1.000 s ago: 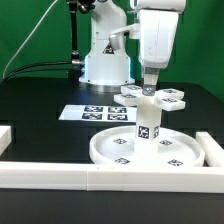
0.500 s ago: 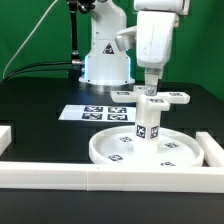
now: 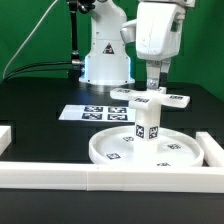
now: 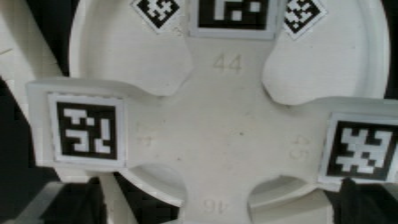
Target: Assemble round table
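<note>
The large round disc (image 3: 100,150) lies flat on the black table. The short post (image 3: 148,126) stands upright in its middle. The four-armed cross piece (image 3: 150,98) sits level on top of the post. My gripper (image 3: 153,86) hangs straight over the hub of the cross piece, open, with its fingertips just above the hub. In the wrist view the cross piece (image 4: 222,110) fills the picture, with tagged arms on either side and the disc (image 4: 107,35) behind it. One arm of the cross runs between my gripper's (image 4: 228,205) fingers, which stand apart from it.
The marker board (image 3: 95,112) lies behind the disc. A long white rail (image 3: 110,178) runs along the front, another white rail (image 3: 212,150) stands at the exterior view's right, and a white block (image 3: 5,135) sits at its left. The arm's base (image 3: 105,65) is at the back.
My gripper has shifted slightly toward the exterior view's right and lifted a little over the cross piece. The cross piece's arms look turned a small amount. The jaws have stayed open.
</note>
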`<action>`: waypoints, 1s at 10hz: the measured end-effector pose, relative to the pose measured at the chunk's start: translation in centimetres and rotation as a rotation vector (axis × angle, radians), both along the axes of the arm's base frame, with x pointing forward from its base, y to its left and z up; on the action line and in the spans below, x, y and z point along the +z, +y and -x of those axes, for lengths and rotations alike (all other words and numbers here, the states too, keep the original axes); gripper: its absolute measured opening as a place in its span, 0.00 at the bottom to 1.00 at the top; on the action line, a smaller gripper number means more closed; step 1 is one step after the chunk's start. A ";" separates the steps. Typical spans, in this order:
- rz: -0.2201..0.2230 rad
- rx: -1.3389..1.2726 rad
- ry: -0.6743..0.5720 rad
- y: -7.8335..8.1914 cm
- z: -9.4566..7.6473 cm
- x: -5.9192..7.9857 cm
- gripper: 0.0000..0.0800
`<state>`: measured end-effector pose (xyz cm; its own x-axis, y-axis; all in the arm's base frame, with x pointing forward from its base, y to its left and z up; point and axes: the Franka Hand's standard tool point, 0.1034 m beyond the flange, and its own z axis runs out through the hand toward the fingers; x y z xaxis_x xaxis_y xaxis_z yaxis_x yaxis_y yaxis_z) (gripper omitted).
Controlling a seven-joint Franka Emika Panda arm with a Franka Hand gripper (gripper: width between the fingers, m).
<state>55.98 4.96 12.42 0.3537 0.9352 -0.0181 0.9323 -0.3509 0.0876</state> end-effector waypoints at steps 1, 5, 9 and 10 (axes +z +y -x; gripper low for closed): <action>0.000 -0.001 0.000 0.0 0.0 0.0 0.81; -0.014 -0.309 0.020 -0.6 0.5 0.3 0.81; -0.015 -0.314 0.022 -0.8 0.6 0.1 0.81; -0.046 -0.454 0.023 -1.5 0.7 0.4 0.81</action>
